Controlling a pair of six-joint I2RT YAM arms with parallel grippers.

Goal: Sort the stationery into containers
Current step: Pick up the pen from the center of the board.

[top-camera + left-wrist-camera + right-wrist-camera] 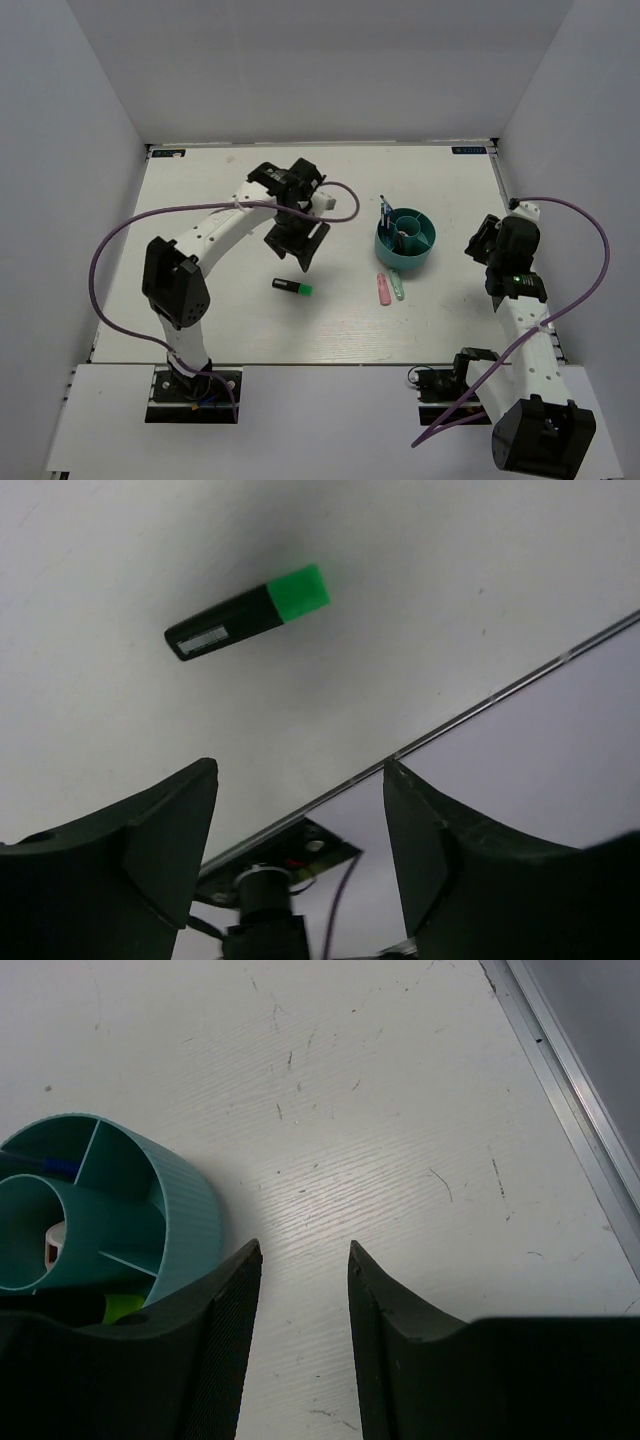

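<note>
Lying on the near half of the bench (200, 180), the green-capped highlighter (292, 287) runs left-right, cap rightward. Just beyond it hovers the left end effector (300, 770), open and empty, the nearer arm. Farther right, the right end effector (303, 1250), open and empty, flanks the teal organiser (405, 263).

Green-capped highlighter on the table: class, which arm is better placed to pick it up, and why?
Left. The left gripper, open, hangs near the highlighter, which its wrist view shows. The right gripper sits on the teal organiser's other side, farther away.
</note>
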